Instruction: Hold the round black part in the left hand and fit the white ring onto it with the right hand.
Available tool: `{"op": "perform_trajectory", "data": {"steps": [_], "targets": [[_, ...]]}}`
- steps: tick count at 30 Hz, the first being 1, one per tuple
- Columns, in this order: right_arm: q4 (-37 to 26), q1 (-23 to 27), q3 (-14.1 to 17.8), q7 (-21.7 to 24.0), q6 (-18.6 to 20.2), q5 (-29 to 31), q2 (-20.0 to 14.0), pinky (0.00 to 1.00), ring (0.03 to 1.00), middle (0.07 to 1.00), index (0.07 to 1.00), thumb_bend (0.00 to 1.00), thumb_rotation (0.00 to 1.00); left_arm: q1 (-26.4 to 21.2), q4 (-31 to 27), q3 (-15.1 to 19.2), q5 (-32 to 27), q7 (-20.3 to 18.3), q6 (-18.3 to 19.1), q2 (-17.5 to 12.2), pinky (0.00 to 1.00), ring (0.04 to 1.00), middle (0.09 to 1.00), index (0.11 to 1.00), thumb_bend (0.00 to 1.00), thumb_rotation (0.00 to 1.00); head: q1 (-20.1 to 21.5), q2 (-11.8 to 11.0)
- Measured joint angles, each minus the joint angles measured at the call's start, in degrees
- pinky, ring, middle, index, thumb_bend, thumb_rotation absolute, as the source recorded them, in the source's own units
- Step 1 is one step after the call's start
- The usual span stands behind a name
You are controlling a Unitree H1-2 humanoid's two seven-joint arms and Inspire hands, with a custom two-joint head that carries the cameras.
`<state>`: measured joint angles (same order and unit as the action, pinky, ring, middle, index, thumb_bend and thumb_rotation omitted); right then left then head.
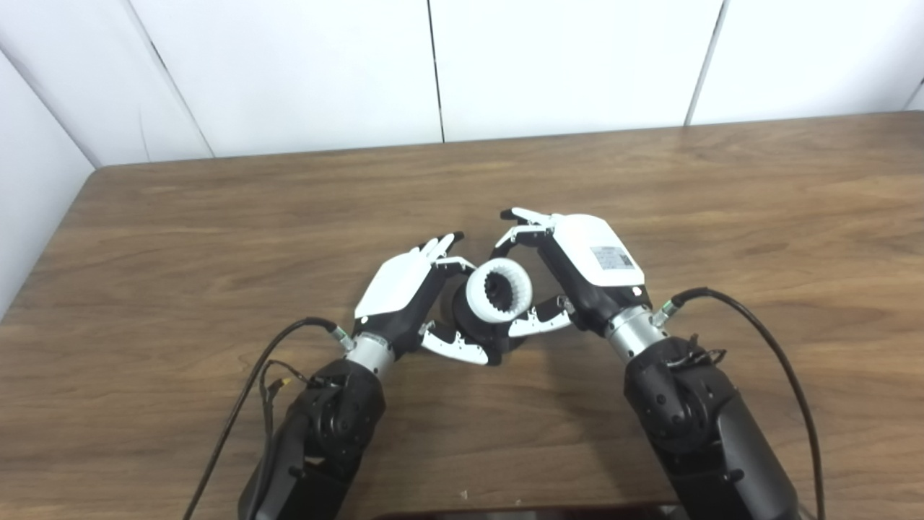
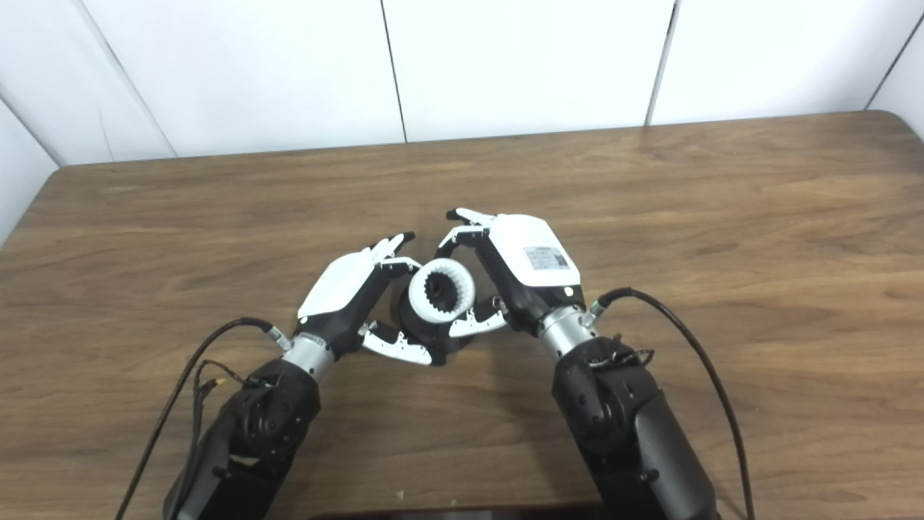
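Fingers [image 1: 442,245] of the left hand [image 1: 397,289] reached up and forward together along the far side of the round black part [image 1: 468,318], with the thumb curled beneath it near the tabletop, so that the part sat gripped between them. That hand lay to the left of centre, its white back turned up and to the left, its wrist running down into the dark forearm that entered from the bottom edge, with a black cable [image 1: 249,390] looping off to the left of the wrist. Just right of the palm, the black part was mostly covered from the camera's side by the white ring [image 1: 499,290], which sat against its face with its toothed inner bore turned toward the viewer. Whether the ring was fully seated on the part could not be told. To the right again, the right hand [image 1: 588,263] arched over the ring: its fingers curved down at the ring's far upper side and its thumb lay at the ring's lower right edge, pinching the ring between them. Its white back carried a small grey label. Both hands met low over the brown wooden table [image 1: 758,217], roughly at its middle, and white wall panels [image 1: 563,65] stood behind the table's far edge.
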<state>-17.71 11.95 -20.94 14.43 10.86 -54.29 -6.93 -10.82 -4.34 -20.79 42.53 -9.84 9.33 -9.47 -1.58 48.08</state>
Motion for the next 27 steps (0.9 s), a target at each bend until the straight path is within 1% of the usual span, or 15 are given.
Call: {"op": "perform_trajectory", "data": {"steps": [6,10,13,16,20,22,27], "targets": [[-1.5,0.0,0.1,1.3,0.0,0.0,-0.2,0.9,0.848,0.856,0.494,0.52,0.16,0.0,0.0,-0.3,-0.1,0.3,-0.1,0.1,1.0,1.0,1.0,0.616,0.94,0.31,-0.4,0.0],[-2.8,0.4,0.1,1.9,-0.1,0.0,-0.2,0.88,0.843,0.849,0.493,0.52,0.16,-0.1,0.0,-0.5,0.0,0.5,-0.2,0.6,1.0,1.0,1.0,0.613,0.94,0.32,-0.4,0.1],[-4.5,0.7,0.0,2.7,-0.2,0.1,-0.1,0.91,0.847,0.849,0.492,0.52,0.16,-0.1,0.1,-0.6,0.0,0.4,-0.2,0.6,1.0,1.0,1.0,0.61,0.94,0.32,-0.4,0.0],[-6.0,1.5,-0.3,3.3,-0.3,0.1,0.2,0.91,0.845,0.846,0.492,0.52,0.16,-0.1,0.1,-1.2,-0.1,0.1,-0.3,0.8,1.0,1.0,1.0,0.611,0.94,0.34,-0.4,0.1],[-6.2,2.0,-0.3,4.2,-0.3,0.0,0.4,0.92,0.845,0.845,0.492,0.52,0.16,-0.1,0.1,-1.4,-0.1,-0.1,-0.3,0.9,1.0,1.0,1.0,0.614,0.94,0.35,-0.4,0.2],[-6.2,2.0,-0.4,4.8,-0.4,0.0,0.3,0.91,0.838,0.84,0.491,0.52,0.16,-0.1,0.1,-1.4,-0.1,-0.1,-0.3,0.9,1.0,1.0,1.0,0.617,0.94,0.35,-0.3,0.2],[-6.2,2.5,-0.3,5.5,-0.3,-0.3,0.2,0.91,0.84,0.84,0.491,0.52,0.16,-0.1,0.1,-1.4,-0.1,-0.1,-0.4,0.8,1.0,1.0,1.0,0.617,0.94,0.32,-0.1,0.4]]}}
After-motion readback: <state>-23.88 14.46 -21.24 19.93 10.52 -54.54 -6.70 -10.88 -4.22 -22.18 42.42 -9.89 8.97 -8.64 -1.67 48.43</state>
